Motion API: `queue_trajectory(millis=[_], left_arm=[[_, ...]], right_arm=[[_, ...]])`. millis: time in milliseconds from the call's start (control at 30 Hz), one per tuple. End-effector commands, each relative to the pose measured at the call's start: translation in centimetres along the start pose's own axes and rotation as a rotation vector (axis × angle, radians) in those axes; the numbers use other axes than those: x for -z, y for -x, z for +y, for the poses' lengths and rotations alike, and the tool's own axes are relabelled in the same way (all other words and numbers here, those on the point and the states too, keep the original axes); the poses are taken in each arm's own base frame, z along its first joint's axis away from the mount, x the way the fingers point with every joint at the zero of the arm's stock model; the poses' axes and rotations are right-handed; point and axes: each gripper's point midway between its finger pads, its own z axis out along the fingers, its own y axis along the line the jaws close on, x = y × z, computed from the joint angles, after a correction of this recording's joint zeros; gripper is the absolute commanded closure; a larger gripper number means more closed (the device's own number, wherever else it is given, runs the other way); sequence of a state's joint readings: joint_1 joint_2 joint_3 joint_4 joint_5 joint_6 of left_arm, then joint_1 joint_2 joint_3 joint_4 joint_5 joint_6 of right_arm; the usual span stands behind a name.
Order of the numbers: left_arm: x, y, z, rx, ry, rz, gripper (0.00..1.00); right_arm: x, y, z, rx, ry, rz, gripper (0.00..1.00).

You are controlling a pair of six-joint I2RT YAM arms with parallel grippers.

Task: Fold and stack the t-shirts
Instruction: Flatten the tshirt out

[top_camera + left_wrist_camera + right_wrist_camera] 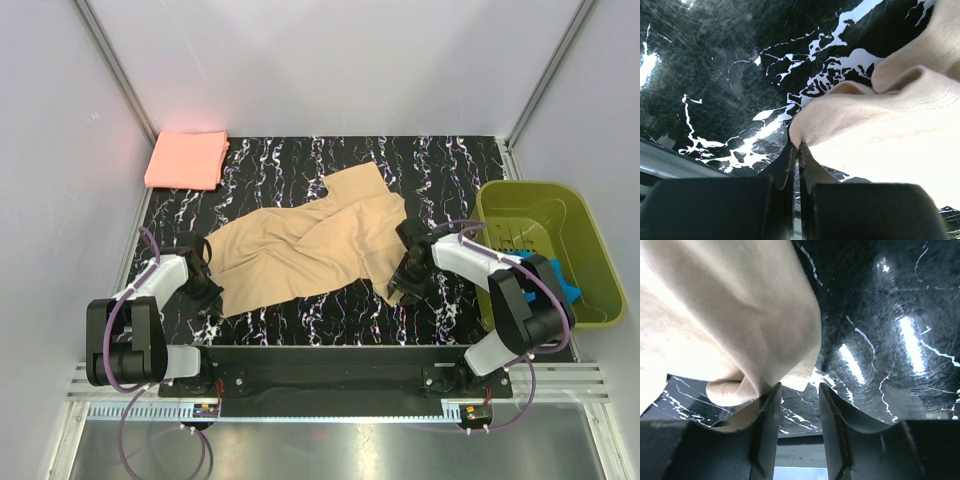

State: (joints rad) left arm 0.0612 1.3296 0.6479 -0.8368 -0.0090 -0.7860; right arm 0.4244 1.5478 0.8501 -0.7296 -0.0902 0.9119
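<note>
As the cloth lies now: the tan shirt needs spreading flat before any fold; the pink one looks done.
Table (300, 160): black marble pattern, glossy and hard, finely scuffed under both grippers. Cloth should slide on it easily.
Tan t-shirt (300, 250): thin soft knit, matte, rumpled into diagonal ridges. It spans the gap between the two grippers, with one flap reaching out on the side away from them.
Basket (600, 265): olive-green rigid plastic with a slotted floor, outboard of the right gripper and clear of the cloth.
Pink t-shirt (187, 160): flat folded square, well ahead of the left gripper at the far corner. Likely the stack spot.
Left gripper (796, 146): fingers pressed together right at the stitched hem. It looks like a pinch on the tan edge, though the tips hide the contact.
Right gripper (799, 390): jaws spread, and bare table shows through the gap. A bunched tan fold drapes against one finger, not between them.
Doing it well: right takes a single layer at the hem, not the bunch, and closes fully. Both then draw apart low and level with even tension, or the knit skews.
</note>
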Motion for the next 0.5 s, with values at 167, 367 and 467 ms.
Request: queue_trajectory(millis=[167, 367, 467], left_arm=[[-0.1, 1.5, -0.7, -0.001, -0.02, -0.049, 1.0], [0.0, 1.6, -1.0, 0.004, -0.027, -0.052, 1.0], [-0.1, 1.4, -1.0, 0.006, -0.03, -0.048, 1.0]], right_arm=[[-1.5, 1.1, 0.5, -0.001, -0.027, 0.008, 0.58], [-2.4, 0.8, -0.8, -0.048, -0.052, -0.008, 0.66], [-2.9, 1.2, -0.8, -0.063, -0.063, -0.019, 0.75]])
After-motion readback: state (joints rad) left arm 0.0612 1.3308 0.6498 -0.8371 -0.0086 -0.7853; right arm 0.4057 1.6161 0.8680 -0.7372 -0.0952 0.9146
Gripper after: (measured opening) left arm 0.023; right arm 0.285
